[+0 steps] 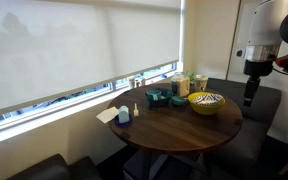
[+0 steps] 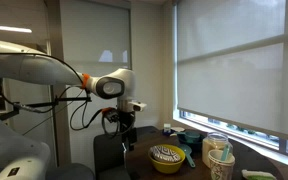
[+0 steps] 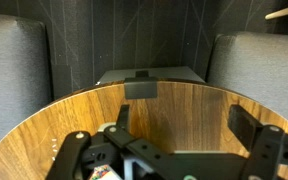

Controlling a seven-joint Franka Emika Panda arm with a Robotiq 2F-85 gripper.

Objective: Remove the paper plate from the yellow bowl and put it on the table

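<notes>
The yellow bowl (image 1: 206,104) sits on the round dark wooden table (image 1: 174,128), near its edge by the arm. The speckled paper plate (image 1: 206,99) lies in the bowl. Both show in both exterior views, the bowl (image 2: 168,162) and the plate (image 2: 167,153). My gripper (image 1: 250,97) hangs above the table, near its edge and apart from the bowl; it also shows in an exterior view (image 2: 127,143). In the wrist view the gripper (image 3: 184,122) is open and empty over bare table wood (image 3: 174,110). The bowl is out of the wrist view.
Teal containers (image 1: 156,97), jars and cups (image 1: 181,85) stand at the back by the window. A white napkin (image 1: 108,115) and small objects (image 1: 124,115) lie at the far side. Dark chairs (image 3: 19,60) surround the table. Cups (image 2: 220,155) stand near the bowl.
</notes>
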